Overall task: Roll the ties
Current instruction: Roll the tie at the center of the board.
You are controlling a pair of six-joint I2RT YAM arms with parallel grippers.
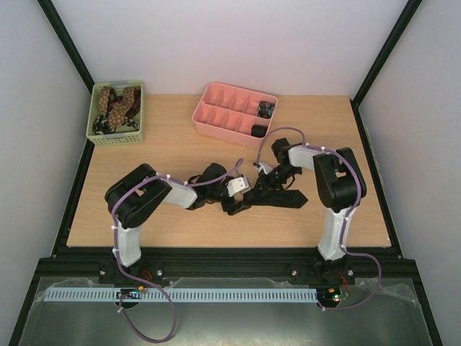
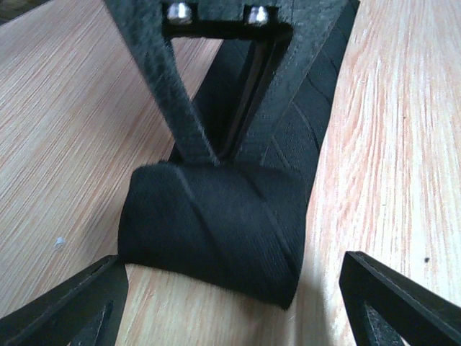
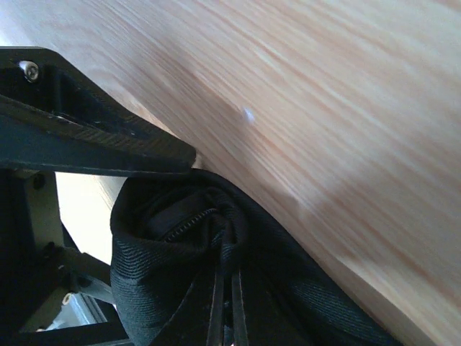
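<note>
Our left pincer (image 2: 234,288) stands wide, one finger on either side of the half-rolled black tie (image 2: 216,231) and touching neither flank, so it grips nothing. We judge it sits there to fence the coil in, ready to steady it. Our right pincer (image 2: 229,148) is shut on the tie's core, its fingers buried in the middle of the roll like a spindle, which lets fabric wind around them. The coil rests on the wooden table (image 1: 180,144) between the two arms, its unrolled length lying flat toward the right arm's side. Beyond, a pink tray (image 1: 216,108) holds two dark rolled coils (image 1: 260,130) in its right-hand compartments. A green basket (image 1: 115,135) keeps brown spotted ties (image 1: 119,101) waiting, so we reckon much rolling remains.
</note>
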